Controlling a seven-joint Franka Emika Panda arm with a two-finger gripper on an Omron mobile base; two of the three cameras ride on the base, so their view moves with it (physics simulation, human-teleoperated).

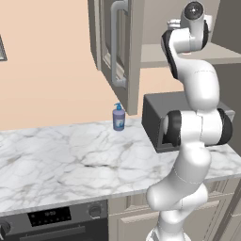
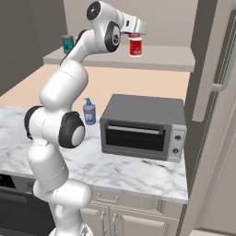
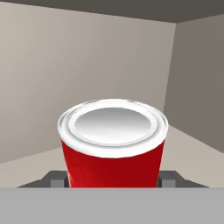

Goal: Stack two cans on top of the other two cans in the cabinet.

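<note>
A red can [image 3: 113, 144] with a whitish rim and silver lid stands upright between my two fingertips [image 3: 54, 179] in the hand view. My gripper [image 2: 134, 37] is shut on this can [image 2: 135, 46] from the side, inside the open cabinet. The can's base is well above the flat shelf [image 2: 161, 57], at the top of another red can; I cannot tell whether it touches. The cabinet's panelled door [image 1: 117, 52] with its long bar handle [image 1: 114, 42] stands open to the left of the shelf [image 1: 155, 54]. The other red can is in view right below the held one.
A small teal cylinder [image 2: 67, 44] stands on the shelf's left end. Below the shelf, a dark grey box-shaped oven [image 2: 143, 129] and a blue soap bottle [image 1: 118, 117] sit on the marble counter [image 1: 70, 160]. A tall panel with a handle [image 2: 221, 69] is at the right.
</note>
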